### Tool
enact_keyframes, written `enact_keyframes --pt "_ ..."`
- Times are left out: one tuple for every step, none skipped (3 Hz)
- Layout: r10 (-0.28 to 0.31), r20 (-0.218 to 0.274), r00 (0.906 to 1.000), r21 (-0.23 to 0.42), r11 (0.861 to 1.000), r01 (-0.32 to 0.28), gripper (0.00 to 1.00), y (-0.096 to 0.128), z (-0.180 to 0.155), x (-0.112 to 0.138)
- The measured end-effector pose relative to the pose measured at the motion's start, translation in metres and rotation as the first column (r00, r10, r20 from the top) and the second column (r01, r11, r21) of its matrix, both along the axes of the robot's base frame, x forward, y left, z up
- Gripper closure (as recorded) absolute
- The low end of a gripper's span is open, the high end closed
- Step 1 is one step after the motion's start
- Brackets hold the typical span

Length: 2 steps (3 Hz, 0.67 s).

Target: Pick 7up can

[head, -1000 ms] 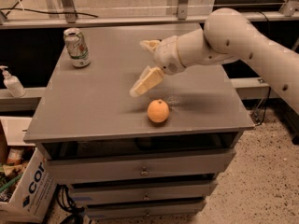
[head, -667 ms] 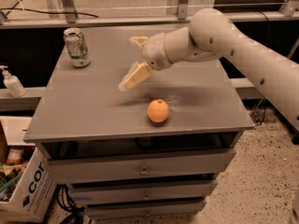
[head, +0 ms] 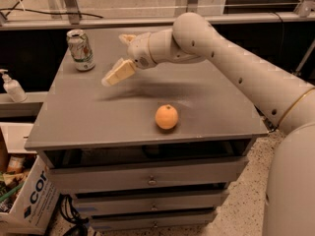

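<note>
The 7up can stands upright at the far left corner of the grey cabinet top; it is whitish-silver with green and red markings and a shiny top. My gripper hovers above the cabinet top just right of the can, apart from it. Its two cream fingers are spread open and empty, one finger nearer the front, the other at the back. The white arm reaches in from the right.
An orange sits on the cabinet top near the front, right of centre. A soap dispenser stands on a ledge at the left. A cardboard box sits on the floor at lower left. Drawers are below the top.
My gripper has moved left across the cabinet top, away from the orange and closer to the can. The can and orange have not moved.
</note>
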<state>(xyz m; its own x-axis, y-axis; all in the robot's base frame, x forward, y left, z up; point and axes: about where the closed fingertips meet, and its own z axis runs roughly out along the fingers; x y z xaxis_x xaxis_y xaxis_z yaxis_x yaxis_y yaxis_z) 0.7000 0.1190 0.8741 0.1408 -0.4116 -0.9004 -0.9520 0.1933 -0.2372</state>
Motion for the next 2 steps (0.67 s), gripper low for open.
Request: enact_keyframes --pt "-0.074 -0.053 0.9959 0.092 0.993 0.078 0.0 0.017 -0.011 0.021" --pt "-0.129 -0.091 0.9875 0.195 0.97 0.145 0.0 0.027 -0.013 0.037"
